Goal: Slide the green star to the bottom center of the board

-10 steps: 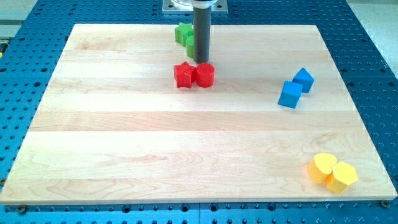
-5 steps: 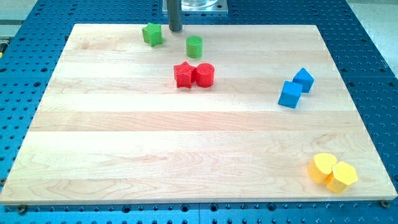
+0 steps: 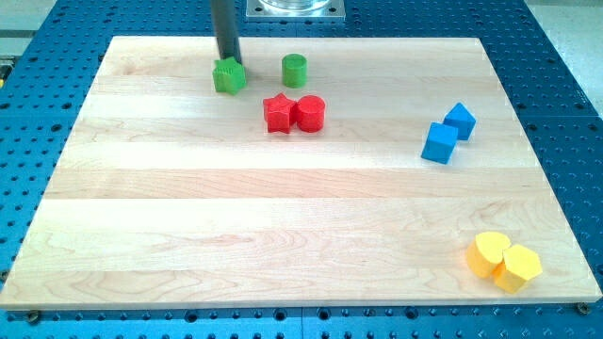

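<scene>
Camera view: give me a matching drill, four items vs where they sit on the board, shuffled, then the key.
Items
1. green star
2. green cylinder
3. blue blocks
4. yellow blocks

Places
A. bottom right corner of the view
B. near the top edge, just above the red star and red cylinder
C. right side, upper half
D. top left of centre, right below my tip

Pairs: 1-D, 2-B, 3-C, 4-A
</scene>
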{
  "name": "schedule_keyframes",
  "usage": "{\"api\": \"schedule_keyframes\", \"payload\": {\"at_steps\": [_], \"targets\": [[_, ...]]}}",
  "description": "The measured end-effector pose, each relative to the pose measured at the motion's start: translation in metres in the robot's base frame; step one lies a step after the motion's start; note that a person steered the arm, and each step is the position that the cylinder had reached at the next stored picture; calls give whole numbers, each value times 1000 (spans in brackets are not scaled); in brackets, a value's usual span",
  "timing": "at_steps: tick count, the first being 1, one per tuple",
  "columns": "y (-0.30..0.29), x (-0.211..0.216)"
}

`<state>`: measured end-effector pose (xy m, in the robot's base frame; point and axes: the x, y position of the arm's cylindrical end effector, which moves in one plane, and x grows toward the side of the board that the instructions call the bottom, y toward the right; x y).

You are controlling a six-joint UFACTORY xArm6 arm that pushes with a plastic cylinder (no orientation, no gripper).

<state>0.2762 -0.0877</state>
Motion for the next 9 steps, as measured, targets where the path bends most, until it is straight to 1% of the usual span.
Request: {"api": "schedule_keyframes", "payload": {"at_steps": [1, 2, 3, 4, 5, 6, 7, 8, 9], "targets": [[-35, 100], [-54, 206], [-107, 181], [-107, 211], [4, 224], [-2, 223], [-91, 206], [-59, 253], [19, 262]]}}
